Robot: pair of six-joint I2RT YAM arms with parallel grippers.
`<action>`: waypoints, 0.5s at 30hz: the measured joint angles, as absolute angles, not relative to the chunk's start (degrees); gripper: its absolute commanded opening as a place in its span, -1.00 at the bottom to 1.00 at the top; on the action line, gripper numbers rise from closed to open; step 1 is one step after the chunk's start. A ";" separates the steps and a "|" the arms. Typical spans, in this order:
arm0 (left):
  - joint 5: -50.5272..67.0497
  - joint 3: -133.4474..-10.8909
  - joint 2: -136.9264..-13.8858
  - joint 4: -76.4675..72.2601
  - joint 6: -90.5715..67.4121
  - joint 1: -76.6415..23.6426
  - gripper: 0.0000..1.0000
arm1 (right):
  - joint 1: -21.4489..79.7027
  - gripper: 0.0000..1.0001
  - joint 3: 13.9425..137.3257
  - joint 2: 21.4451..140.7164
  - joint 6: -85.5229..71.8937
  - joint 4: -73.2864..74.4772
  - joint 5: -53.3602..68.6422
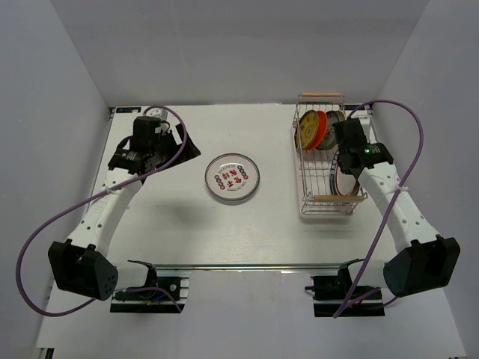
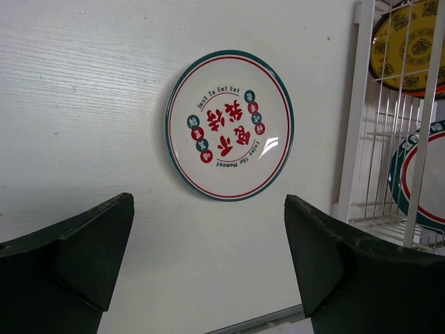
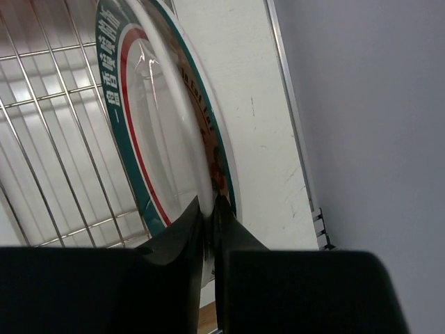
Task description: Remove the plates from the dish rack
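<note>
Closest, my right hand (image 3: 210,204) pinches the near rim of the teal-rimmed plate (image 3: 161,104) standing on edge in the dish rack (image 3: 55,139), straight ahead.

Shows the right gripper (image 3: 209,209) at bottom centre, black fingers (image 3: 182,233) pinched thin on the lower rim of a plate (image 3: 156,125) standing on edge. Presents that plate nearly edge-on: white, with a red ring and a teal lettered band. Sets the silver wires of the dish rack (image 3: 55,139) to its left and behind. Gives white table (image 3: 257,139) to the right, then a grey wall (image 3: 368,125).
</note>
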State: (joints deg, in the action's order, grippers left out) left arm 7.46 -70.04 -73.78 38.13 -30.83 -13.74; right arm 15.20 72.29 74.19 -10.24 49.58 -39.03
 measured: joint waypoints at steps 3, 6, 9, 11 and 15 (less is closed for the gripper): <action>7.51 -70.04 -73.69 38.13 -30.83 -13.74 0.96 | 15.25 -1.00 72.31 73.82 -9.43 49.17 -38.46; 7.75 -69.95 -73.65 38.09 -30.81 -13.74 0.96 | 15.25 -1.00 72.62 73.23 -8.71 48.77 -38.15; 8.08 -69.76 -73.56 37.93 -30.81 -13.74 0.96 | 15.25 -1.00 74.85 73.10 -7.55 48.77 -37.93; 8.16 -69.71 -73.54 37.85 -30.79 -13.74 0.96 | 15.22 -1.00 77.60 73.10 -6.81 48.82 -38.19; 8.49 -69.69 -73.52 37.65 -30.81 -13.74 0.96 | 15.22 -1.00 85.38 73.19 -5.08 48.49 -38.22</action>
State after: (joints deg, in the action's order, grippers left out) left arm 8.49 -69.69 -73.52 37.65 -30.81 -13.74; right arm 15.22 85.38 73.19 -5.08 48.49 -38.22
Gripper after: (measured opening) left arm 0.981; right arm 0.101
